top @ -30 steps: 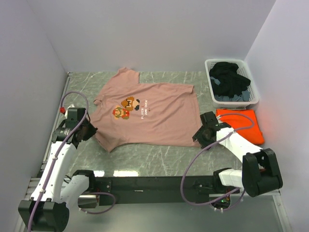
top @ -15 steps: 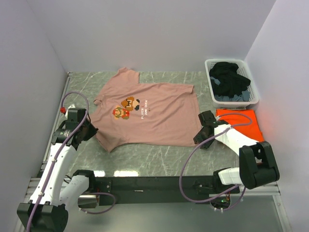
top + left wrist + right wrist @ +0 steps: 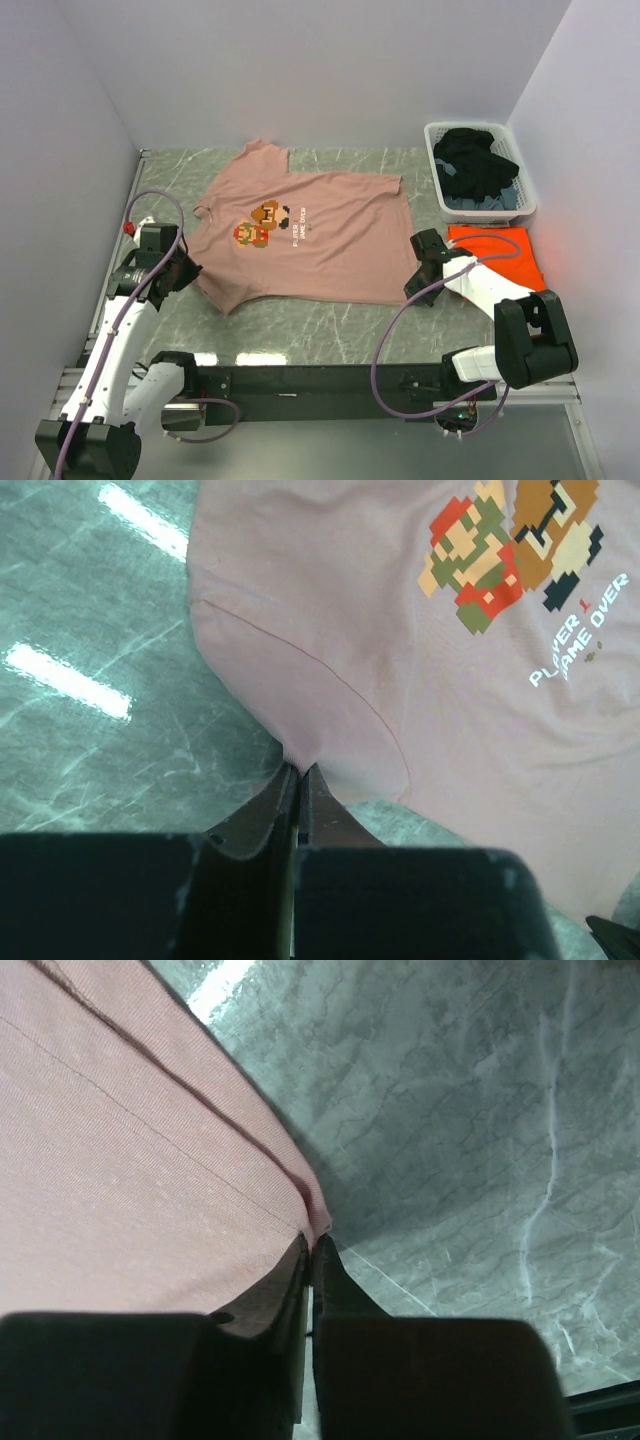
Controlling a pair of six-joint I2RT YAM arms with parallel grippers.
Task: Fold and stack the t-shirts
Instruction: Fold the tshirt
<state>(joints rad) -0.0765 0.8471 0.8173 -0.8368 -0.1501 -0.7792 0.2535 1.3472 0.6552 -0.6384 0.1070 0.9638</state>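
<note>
Left pincer [image 3: 298, 770]: clenched on the lower sleeve edge of the pink tee [image 3: 320, 240]; the cloth enters only at the very tips.
Right pincer [image 3: 310, 1240]: clenched on the tee's hem corner; little more than the stitched edge sits between the tips.
Pink tee: print-up on the bench [image 3: 330, 325] except for the raised left sleeve end, spread ahead of both pincers and between them.
Orange tee [image 3: 520, 245]: a compact rectangle just outboard of the right pincer, with the laundry basket [image 3: 437, 135] beyond it.
Risk, shallow bite: either corner probably slips free on lifting, as so little cloth is held.
Risk, single layer: a tip may hold the top layer alone; the back panel would then lag and crease the fold.
Risk, uneven pull: one side rising sooner would skew the tee.
Risk, neighbour: a wide right-arm swing could drag the orange tee.
</note>
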